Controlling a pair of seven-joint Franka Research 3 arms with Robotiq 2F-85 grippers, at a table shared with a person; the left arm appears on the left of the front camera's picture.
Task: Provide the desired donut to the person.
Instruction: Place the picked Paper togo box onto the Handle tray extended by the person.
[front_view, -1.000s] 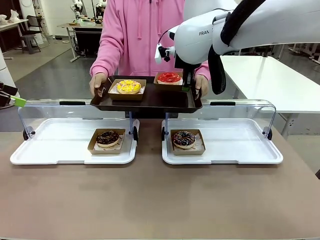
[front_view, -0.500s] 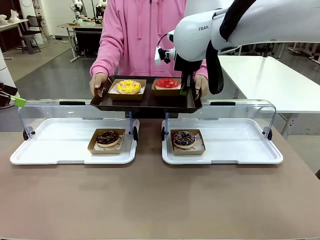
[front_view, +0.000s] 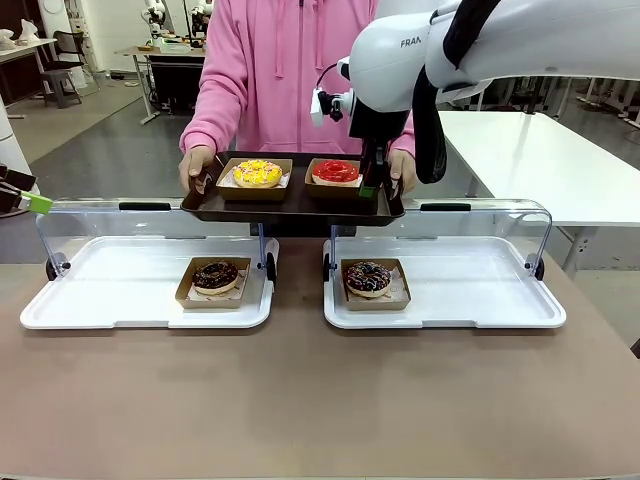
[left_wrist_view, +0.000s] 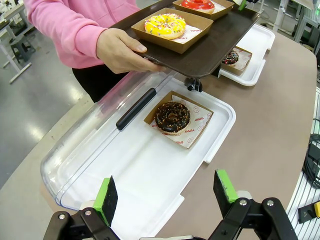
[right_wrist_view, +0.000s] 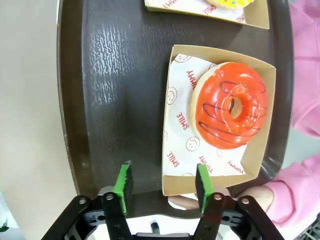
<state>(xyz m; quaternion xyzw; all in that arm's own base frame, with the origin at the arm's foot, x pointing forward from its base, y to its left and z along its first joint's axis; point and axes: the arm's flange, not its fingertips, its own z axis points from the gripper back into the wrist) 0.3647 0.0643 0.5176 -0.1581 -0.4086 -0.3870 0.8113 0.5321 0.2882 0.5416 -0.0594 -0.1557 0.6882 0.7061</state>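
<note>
Red donut (right_wrist_view: 230, 105) sits in paper box (right_wrist_view: 252, 150) on person's tray (right_wrist_view: 115, 75). Our right tool (right_wrist_view: 162, 182) hangs wide, empty. We judge donut soft (glaze smears); we held stiff box edge instead, now let go.

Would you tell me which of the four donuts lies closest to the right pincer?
The red-glazed donut in its brown cardboard box, on the dark tray's right side, directly by the open right pincer.
</note>
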